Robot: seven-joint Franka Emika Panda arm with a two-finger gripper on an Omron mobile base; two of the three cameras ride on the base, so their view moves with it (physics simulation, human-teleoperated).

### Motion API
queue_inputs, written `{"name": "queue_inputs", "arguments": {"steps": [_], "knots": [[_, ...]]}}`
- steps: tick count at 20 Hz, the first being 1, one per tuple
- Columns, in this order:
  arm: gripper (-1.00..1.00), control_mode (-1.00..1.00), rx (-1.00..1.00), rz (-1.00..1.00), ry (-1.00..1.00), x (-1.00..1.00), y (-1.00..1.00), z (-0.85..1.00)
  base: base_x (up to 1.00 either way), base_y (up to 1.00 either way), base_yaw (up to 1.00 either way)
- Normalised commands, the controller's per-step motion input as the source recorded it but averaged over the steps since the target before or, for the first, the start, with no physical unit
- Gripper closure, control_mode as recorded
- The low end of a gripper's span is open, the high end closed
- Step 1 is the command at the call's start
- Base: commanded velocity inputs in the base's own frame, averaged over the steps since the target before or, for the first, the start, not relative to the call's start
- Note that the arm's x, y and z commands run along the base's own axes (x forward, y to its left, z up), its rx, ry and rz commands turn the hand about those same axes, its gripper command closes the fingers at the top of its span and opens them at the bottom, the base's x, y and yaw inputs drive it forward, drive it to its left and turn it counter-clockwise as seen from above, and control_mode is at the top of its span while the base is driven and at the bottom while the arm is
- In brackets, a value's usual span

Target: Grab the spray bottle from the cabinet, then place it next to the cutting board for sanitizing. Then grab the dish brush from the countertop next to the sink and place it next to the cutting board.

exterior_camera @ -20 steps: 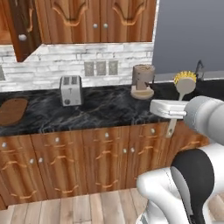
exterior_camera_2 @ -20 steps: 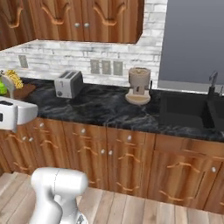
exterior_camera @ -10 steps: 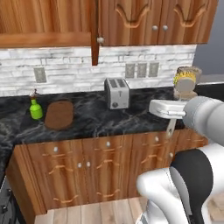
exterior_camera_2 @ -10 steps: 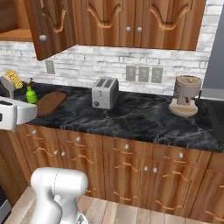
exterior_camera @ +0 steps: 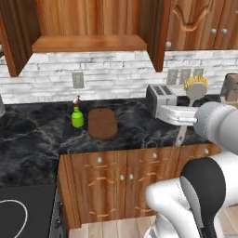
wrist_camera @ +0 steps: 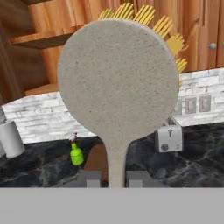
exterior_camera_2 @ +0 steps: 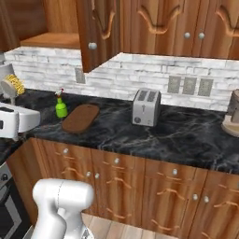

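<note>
My gripper (wrist_camera: 114, 178) is shut on the thin pale handle of the dish brush (wrist_camera: 118, 78), whose round head with yellow bristles stands upright above the fingers. From the base, the dish brush (exterior_camera: 195, 86) is held above the countertop (exterior_camera: 37, 135) near the toaster, and the dish brush (exterior_camera_2: 13, 85) sits above the gripper (exterior_camera_2: 11, 105). The green spray bottle (exterior_camera: 77, 114) stands on the countertop just left of the cutting board (exterior_camera: 102, 123). The spray bottle (exterior_camera_2: 60, 107) and cutting board (exterior_camera_2: 80, 117) lie under the open cabinet (exterior_camera: 88, 44).
A silver toaster (exterior_camera: 160, 98) stands right of the board, with a coffee machine (exterior_camera_2: 232, 114) farther right. The cabinet's open door (exterior_camera_2: 98, 32) juts out over the counter. A white cylinder (wrist_camera: 9, 138) stands at the far left. A black stovetop (exterior_camera: 23, 209) lies low left.
The base has driven left along the counter, so the whole scene has slid right. Bottle, board and open cabinet now sit nearer the middle. The brush stays in the gripper.
</note>
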Motion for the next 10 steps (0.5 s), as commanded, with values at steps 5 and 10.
{"name": "queue_inputs", "arguments": {"steps": [5,10], "knots": [[1.00,1.00,0.00,0.00,0.00,0.00,0.00,0.00,0.85,-0.03,0.15],[1.00,1.00,0.00,0.00,0.00,0.00,0.00,0.00,0.75,0.06,0.08]]}}
